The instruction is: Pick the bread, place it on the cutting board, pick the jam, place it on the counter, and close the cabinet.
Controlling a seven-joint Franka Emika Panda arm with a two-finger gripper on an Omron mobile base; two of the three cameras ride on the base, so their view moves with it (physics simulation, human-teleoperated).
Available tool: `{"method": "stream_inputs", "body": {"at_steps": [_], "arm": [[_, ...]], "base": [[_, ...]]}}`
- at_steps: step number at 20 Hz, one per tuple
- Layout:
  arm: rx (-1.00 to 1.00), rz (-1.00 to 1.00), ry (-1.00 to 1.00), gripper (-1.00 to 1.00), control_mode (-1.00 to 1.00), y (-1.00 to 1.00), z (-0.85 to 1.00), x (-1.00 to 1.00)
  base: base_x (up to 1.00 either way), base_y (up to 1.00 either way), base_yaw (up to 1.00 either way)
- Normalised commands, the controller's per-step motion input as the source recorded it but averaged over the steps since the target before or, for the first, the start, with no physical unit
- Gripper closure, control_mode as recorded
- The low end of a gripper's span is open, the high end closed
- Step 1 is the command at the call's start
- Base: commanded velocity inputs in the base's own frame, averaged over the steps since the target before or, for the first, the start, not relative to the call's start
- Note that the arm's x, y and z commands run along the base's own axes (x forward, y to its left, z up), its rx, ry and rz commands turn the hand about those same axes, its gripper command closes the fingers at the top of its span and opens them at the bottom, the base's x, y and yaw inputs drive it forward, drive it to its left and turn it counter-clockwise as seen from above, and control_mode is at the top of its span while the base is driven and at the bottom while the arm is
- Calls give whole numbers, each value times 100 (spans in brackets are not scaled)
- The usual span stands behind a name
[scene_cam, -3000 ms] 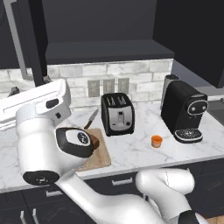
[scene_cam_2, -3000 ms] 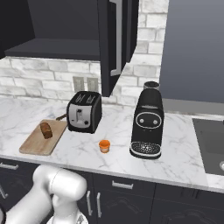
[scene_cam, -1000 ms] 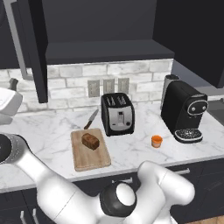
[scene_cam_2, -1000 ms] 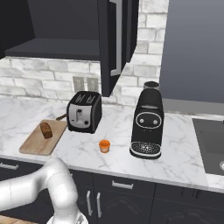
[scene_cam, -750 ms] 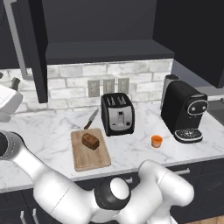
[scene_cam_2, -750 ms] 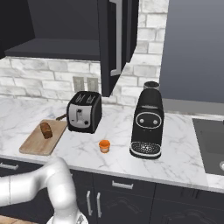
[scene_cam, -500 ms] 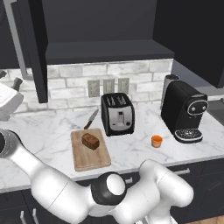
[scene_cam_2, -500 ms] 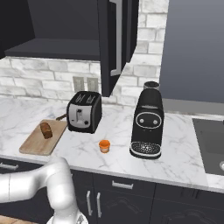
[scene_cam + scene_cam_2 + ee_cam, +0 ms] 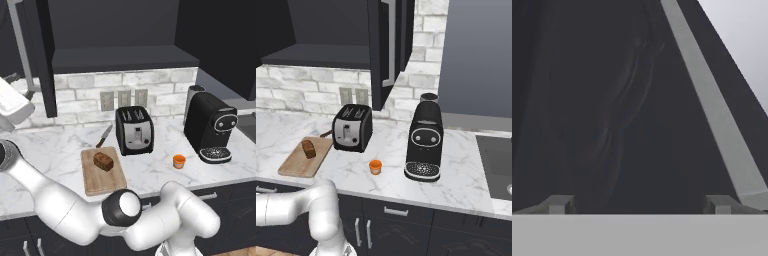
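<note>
The bread (image 9: 103, 161) lies on the cutting board (image 9: 107, 181), just left of the toaster (image 9: 135, 131). The jam (image 9: 179, 161) sits on the counter (image 9: 60, 150), right of the toaster. So both are done, I think. The cabinet (image 9: 387, 50) door above the toaster hangs open, so closing is left. The gripper (image 9: 639, 204) is wide open, holds nothing, and faces a dark door with its silver handle (image 9: 714, 105) close by.

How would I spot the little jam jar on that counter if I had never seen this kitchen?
Find the white marble counter and the black coffee machine at its right end. Between that machine and the toaster, nearer the counter's front edge, stands the jam. It stands alone, small and the only orange thing among black appliances.
</note>
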Motion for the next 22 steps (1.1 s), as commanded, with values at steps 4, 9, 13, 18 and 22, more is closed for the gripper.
{"method": "stream_inputs", "body": {"at_steps": [4, 9, 13, 18, 22], "arm": [[9, -1, 0, -100, -100, -52, 23, 0], [10, 0, 3, -100, -100, -53, 29, 0], [10, 0, 6, -100, -100, -68, 31, 0], [4, 3, 7, -100, -100, -80, 20, 0], [3, 7, 4, -100, -100, -88, 9, 0]], "base": [[0, 0, 0], [0, 0, 0], [0, 0, 0], [0, 0, 0], [0, 0, 0]]}}
